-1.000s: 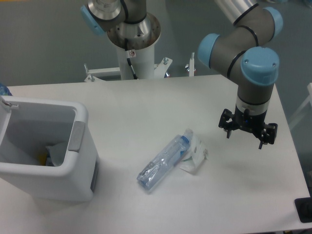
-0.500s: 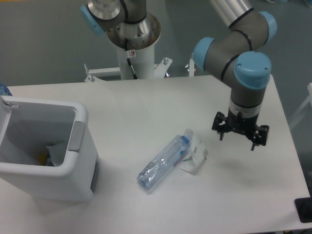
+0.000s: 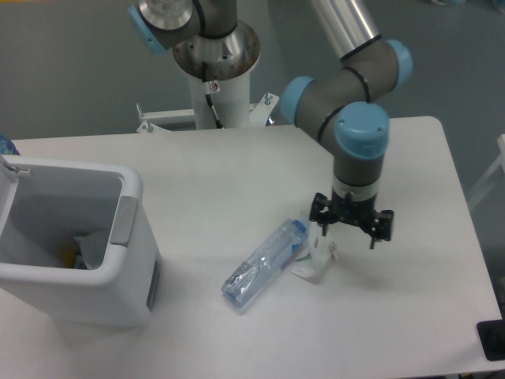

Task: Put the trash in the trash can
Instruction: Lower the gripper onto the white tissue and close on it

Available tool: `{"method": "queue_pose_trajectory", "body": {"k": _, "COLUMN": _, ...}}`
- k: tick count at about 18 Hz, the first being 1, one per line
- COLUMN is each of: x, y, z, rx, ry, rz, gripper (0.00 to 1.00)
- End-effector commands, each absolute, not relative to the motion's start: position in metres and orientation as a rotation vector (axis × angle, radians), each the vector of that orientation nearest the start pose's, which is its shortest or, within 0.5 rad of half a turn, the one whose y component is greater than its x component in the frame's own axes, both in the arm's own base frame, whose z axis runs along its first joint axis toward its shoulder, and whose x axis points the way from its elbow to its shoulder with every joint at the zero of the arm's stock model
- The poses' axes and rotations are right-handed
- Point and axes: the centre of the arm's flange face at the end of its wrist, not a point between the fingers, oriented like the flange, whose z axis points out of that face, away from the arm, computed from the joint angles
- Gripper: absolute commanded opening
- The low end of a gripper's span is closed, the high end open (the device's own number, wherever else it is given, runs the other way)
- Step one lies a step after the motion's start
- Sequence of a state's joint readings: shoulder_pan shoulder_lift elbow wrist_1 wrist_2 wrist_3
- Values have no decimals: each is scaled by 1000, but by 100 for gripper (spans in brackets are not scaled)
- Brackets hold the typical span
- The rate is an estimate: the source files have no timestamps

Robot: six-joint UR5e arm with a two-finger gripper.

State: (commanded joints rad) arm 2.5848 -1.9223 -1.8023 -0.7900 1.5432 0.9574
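A crushed clear bluish bottle (image 3: 264, 264) with a blue cap lies on its side at the table's middle. A small crumpled white wrapper (image 3: 316, 257) lies touching its cap end, on the right. My gripper (image 3: 349, 230) is open and empty, fingers pointing down, hovering just above and to the right of the wrapper. The boxy white trash can (image 3: 47, 180) with a grey handle tab (image 3: 121, 221) stands at the left, open at the top, with some items inside.
The white arm pedestal (image 3: 215, 79) stands behind the table's far edge. A black object (image 3: 493, 339) sits off the front right corner. The table (image 3: 237, 174) stretches between the can and the bottle.
The gripper has moved left and slightly down across the table, from the right side to just above the wrapper. It stays open. Bottle, wrapper and can have not moved.
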Motion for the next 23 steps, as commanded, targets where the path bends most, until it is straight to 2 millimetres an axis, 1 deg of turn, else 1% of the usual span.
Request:
{"method": "queue_pose_trajectory", "body": {"k": 2, "x": -422, "y": 423, "z": 269, "rx": -2999, "ry": -99, "rz": 219, "gripper": 100}}
{"method": "queue_pose_trajectory", "body": {"k": 4, "x": -420, "y": 423, "z": 267, "rx": -3003, "ry": -100, "rz": 215, "gripper": 100}}
{"method": "queue_pose_trajectory", "body": {"k": 7, "x": -415, "y": 428, "z": 256, "rx": -3015, "ry": -73, "rz": 197, "gripper": 100}}
{"method": "queue_pose_trajectory", "body": {"k": 9, "x": -420, "y": 432, "z": 247, "rx": -3024, "ry": -69, "rz": 186, "gripper": 100}}
{"method": "queue_pose_trajectory", "body": {"k": 12, "x": -427, "y": 436, "z": 241, "rx": -3032, "ry": -26, "rz": 186, "gripper": 100}}
{"method": "queue_pose_trajectory", "body": {"k": 13, "x": -428, "y": 436, "z": 241, "rx": -3033, "ry": 0, "rz": 187, "gripper": 89}}
{"method": "queue_pose_trajectory", "body": {"k": 15, "x": -427, "y": 436, "z": 237, "rx": -3038, "ry": 2, "rz": 176, "gripper": 46}}
{"method": "queue_pose_trajectory", "body": {"k": 16, "x": -427, "y": 436, "z": 235, "rx": -3041, "ry": 0, "rz": 173, "gripper": 27}}
{"method": "queue_pose_trajectory", "body": {"k": 17, "x": -428, "y": 436, "z": 235, "rx": -3041, "ry": 0, "rz": 173, "gripper": 11}}
{"method": "queue_pose_trajectory", "body": {"k": 18, "x": -429, "y": 437, "z": 236, "rx": -3040, "ry": 2, "rz": 172, "gripper": 0}}
{"method": "queue_pose_trajectory", "body": {"k": 21, "x": -433, "y": 436, "z": 239, "rx": -3036, "ry": -2, "rz": 182, "gripper": 0}}
{"method": "queue_pose_trajectory", "body": {"k": 22, "x": -438, "y": 437, "z": 245, "rx": -3027, "ry": -6, "rz": 198, "gripper": 0}}
{"method": "queue_pose_trajectory", "body": {"k": 23, "x": -449, "y": 439, "z": 259, "rx": -3003, "ry": -28, "rz": 231, "gripper": 0}}
